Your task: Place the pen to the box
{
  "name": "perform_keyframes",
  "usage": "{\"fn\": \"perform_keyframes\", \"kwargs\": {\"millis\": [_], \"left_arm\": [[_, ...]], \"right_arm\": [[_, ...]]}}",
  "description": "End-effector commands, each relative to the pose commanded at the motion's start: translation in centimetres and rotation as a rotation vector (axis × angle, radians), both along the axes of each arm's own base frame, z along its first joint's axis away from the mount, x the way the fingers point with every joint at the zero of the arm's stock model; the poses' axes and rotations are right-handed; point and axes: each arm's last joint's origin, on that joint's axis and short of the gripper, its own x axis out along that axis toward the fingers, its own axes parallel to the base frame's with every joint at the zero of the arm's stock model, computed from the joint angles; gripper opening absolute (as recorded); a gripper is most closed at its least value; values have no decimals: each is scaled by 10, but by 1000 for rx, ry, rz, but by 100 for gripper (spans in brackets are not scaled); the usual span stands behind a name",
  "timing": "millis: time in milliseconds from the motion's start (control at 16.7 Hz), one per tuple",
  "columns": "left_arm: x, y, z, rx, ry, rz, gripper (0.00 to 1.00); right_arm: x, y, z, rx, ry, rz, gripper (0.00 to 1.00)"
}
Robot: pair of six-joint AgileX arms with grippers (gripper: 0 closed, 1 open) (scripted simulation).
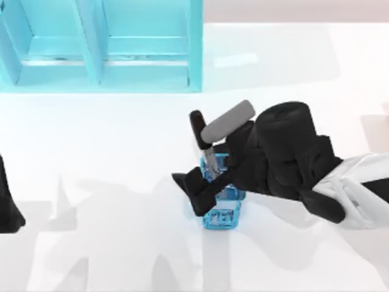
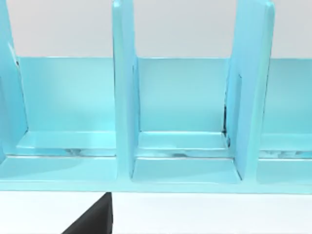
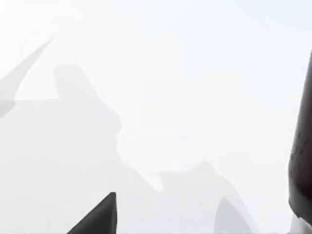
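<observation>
A white bench (image 1: pixel 121 158) seen from above. Near its middle stands a small, clear blue holder (image 1: pixel 222 210), and a pen (image 1: pixel 220 129) leans out of it, its black cap and grey barrel tilted up and away toward the far side. The right arm reaches in from the right edge, its gripper (image 1: pixel 194 193) set low against the holder's left side, just below the pen. It appears placed there to take the pen out, but whether its jaws are released or clenched on anything cannot be told. The box, a light-blue divided organizer (image 1: pixel 100 45), sits well apart at the far left with its compartments open. The left gripper (image 1: pixel 9 207) sits parked at the left edge, apparently idle.
</observation>
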Motion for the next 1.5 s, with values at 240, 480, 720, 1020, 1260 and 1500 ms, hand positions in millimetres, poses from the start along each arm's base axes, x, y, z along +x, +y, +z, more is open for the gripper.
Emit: {"fn": "perform_keyframes", "kwargs": {"millis": [240,480,720,1020,1260,1500], "left_arm": [[0,0,0,0,0,0,100],[0,0,0,0,0,0,100],[0,0,0,0,0,0,100],[0,0,0,0,0,0,100],[0,0,0,0,0,0,100],[0,0,0,0,0,0,100]], "right_arm": [[5,-6,10,6,-4,-3,0],[24,-40,47,5,-14,-34,0],[28,-92,96,-4,-5,-46,0],[6,-140,143,2,4,-13,0],[-1,-149,152,8,-2,2,0],[-1,-148,151,7,4,3,0]]}}
